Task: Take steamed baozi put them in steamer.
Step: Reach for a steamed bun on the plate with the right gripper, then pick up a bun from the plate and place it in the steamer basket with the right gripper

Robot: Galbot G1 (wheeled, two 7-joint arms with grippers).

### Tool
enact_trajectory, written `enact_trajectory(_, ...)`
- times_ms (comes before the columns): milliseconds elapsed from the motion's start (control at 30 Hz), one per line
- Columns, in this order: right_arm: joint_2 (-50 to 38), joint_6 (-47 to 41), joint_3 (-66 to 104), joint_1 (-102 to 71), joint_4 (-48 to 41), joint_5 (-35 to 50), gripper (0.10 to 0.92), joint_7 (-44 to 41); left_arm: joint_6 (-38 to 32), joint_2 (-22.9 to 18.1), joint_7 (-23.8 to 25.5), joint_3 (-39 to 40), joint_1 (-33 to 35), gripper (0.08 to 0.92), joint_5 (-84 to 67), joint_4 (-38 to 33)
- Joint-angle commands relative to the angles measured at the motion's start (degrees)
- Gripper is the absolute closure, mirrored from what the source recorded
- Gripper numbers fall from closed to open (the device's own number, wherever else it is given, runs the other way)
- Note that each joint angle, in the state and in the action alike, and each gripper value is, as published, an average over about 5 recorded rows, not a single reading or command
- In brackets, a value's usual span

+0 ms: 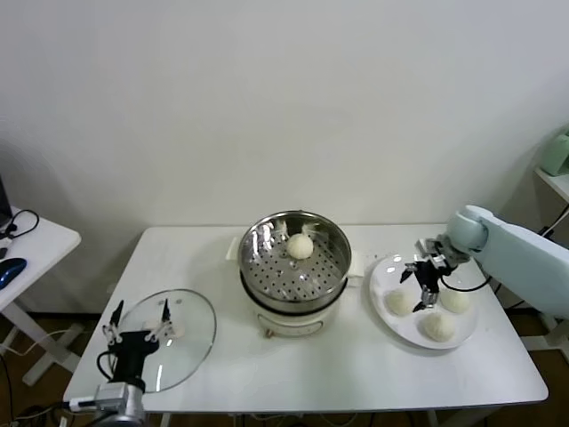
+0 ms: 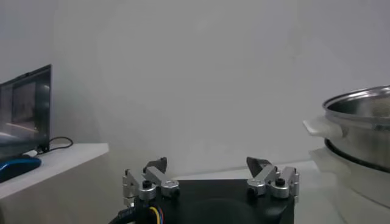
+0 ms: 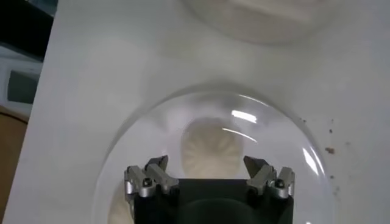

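The shiny steel steamer [image 1: 293, 267] stands mid-table on its cream pot base, with one steamed baozi [image 1: 300, 246] inside on the perforated bottom. To its right, three more baozi [image 1: 399, 301] [image 1: 455, 300] [image 1: 438, 326] lie on a white plate [image 1: 384, 272]. My right gripper [image 1: 414, 289] hovers open over the plate, beside the nearest bun. In the right wrist view that pleated baozi [image 3: 210, 149] lies just ahead of the open right gripper [image 3: 207, 165], untouched. My left gripper [image 1: 138, 320] is parked open at the table's front left; the left wrist view shows the left gripper [image 2: 207, 164] empty and the steamer [image 2: 359, 115] at the side.
A round glass lid [image 1: 182, 331] lies flat on the table under the left gripper. A side table at far left carries a blue mouse [image 1: 11, 267] and a monitor [image 2: 24, 109]. The plate rim [image 3: 140, 119] curves around the bun.
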Motion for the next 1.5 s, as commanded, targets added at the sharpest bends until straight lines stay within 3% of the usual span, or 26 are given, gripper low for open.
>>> enact_trajectory(33,2.14,-0.42,2.96,-3.97,-2.54,-1.50,0.203,1.13,-0.08,-0.05,-0.18,0.18,-0.04,0.177,-0.04,0.32)
enact_trajectory(800,3.95,-0.18,5.17,-4.64,-5.71,-4.37,0.204,0.97,-0.30,-0.38,-0.19,0.24,0.19,0.177,-0.02,0.49)
enact_trajectory(1067,4.05,0.09,5.34,-4.50,-6.07,-4.16,0.319,0.82,-0.07,-0.67,-0.16,0.34,0.21,0.177,0.26,0.52)
enact_trajectory(1500,2.79,-0.98,2.55,4.65,-5.23,4.36,0.354,0.50,0.02,-0.73,-0.02,0.58,0.22,0.177,0.61,0.15)
